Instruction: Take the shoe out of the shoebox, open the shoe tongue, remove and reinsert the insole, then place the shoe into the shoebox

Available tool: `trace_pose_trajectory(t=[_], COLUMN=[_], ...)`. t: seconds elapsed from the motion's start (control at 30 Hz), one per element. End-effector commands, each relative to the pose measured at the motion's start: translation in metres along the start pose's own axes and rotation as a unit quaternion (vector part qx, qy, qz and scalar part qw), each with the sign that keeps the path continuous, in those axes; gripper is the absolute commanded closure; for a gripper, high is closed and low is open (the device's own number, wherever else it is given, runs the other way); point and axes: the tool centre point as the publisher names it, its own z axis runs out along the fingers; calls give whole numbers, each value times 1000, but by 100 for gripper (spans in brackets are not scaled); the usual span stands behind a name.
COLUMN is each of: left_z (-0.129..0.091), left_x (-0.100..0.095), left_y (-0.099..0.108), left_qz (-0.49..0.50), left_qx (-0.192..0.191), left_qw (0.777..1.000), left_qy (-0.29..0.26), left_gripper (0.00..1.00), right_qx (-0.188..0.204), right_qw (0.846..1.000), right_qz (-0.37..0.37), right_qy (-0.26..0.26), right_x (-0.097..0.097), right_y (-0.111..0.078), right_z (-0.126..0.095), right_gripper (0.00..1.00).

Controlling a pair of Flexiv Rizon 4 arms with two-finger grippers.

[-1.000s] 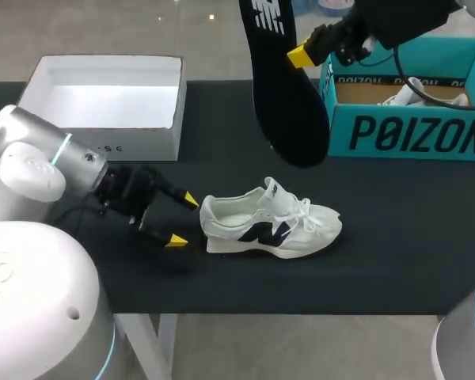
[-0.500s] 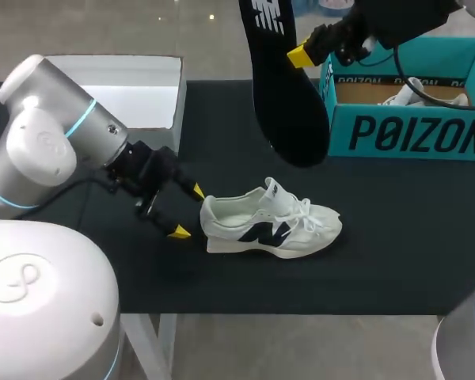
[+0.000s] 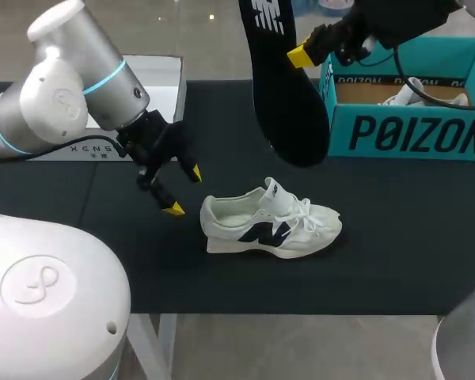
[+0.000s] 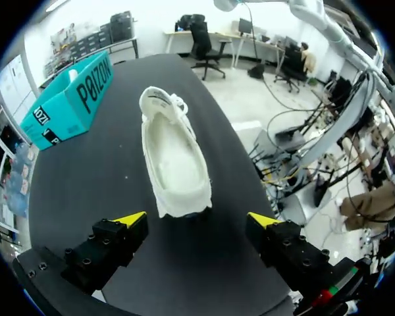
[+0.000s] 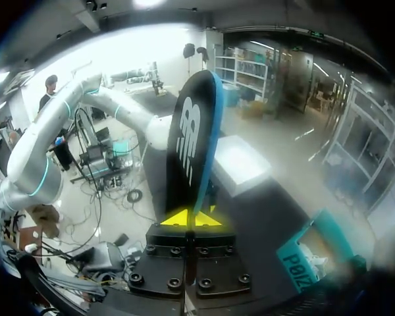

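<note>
Much bare black table (image 3: 396,261) surrounds the white, navy-marked shoe (image 3: 269,226) mid-table, its heel just ahead of the spread left gripper (image 3: 184,191), while the right gripper (image 3: 299,55) pinches the black insole (image 3: 285,103) aloft.

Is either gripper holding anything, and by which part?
The right gripper is shut on the black insole, pinching its edge near the logo end. The left gripper is open, holding nothing.

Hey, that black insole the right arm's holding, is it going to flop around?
Probably only a little: the insole looks nearly straight though the right gripper pinches just one spot. It looks thin, so likely light and bendable when pressed into the shoe.
</note>
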Motion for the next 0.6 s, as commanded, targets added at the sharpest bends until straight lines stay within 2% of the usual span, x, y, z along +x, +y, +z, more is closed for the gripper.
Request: trace_pose_trajectory(t=[0.03, 0.33, 0.47, 0.6], left_z=[-9, -10, -11, -11], left_x=[0, 8, 9, 9], left_y=[1, -1, 0, 0], left_qz=[-6, -6, -9, -9], left_qx=[-100, -118, -130, -130], left_qw=[995, 993, 991, 991], left_qy=[7, 17, -14, -14], left_gripper=[0, 0, 0, 0], right_qx=[2, 2, 2, 2], right_qw=[1000, 1000, 1000, 1000], right_qz=[1, 1, 1, 1], right_qy=[0, 0, 0, 0], right_x=[-1, -1, -1, -1], right_y=[2, 2, 2, 2], right_z=[2, 2, 2, 2], right_gripper=[100, 100, 100, 100])
